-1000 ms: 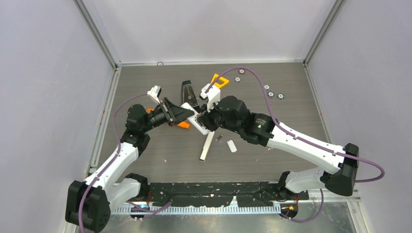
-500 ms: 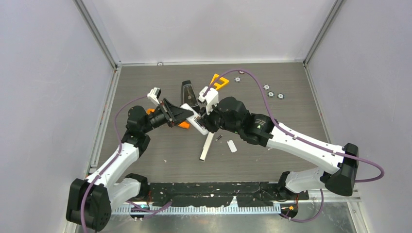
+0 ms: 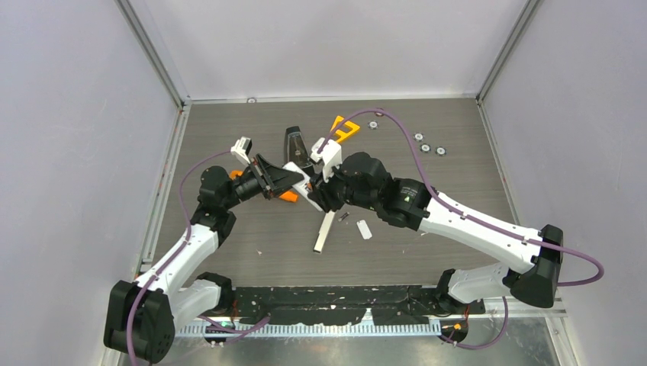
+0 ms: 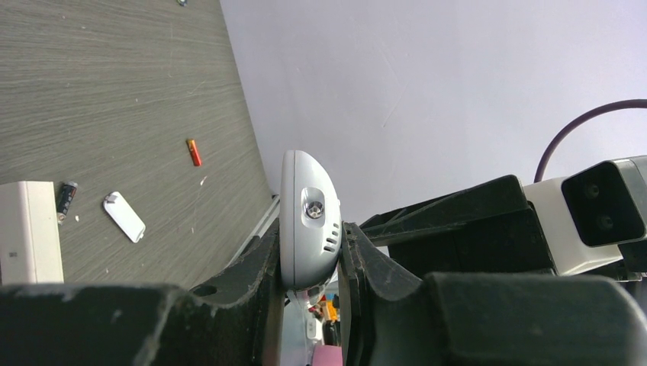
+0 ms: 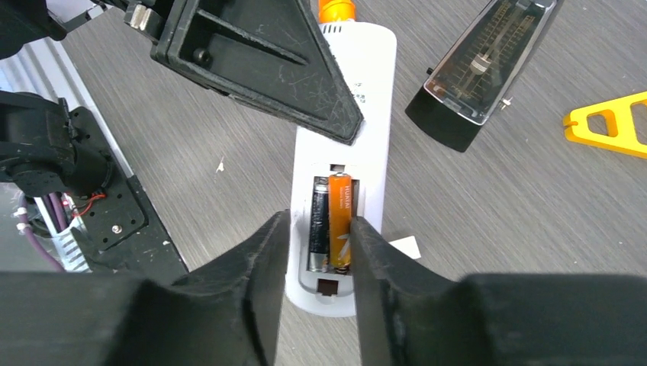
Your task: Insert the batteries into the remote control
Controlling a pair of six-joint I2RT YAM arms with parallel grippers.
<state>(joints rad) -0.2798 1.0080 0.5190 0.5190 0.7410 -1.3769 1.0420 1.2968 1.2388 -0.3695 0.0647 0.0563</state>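
Right tool (image 5: 318, 229) has just spread open, leaving the thin orange battery (image 5: 341, 221) beside the dark grey battery (image 5: 318, 225) in the white plastic remote (image 5: 374, 114), mid-frame, which the left tool (image 4: 310, 229) clamps. Bay looks full now.

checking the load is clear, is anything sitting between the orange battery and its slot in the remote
Nothing visible. The orange battery already lies in the remote control's open bay beside the dark grey battery, with no cover over them. The right fingers flank the two batteries, not across the bay.
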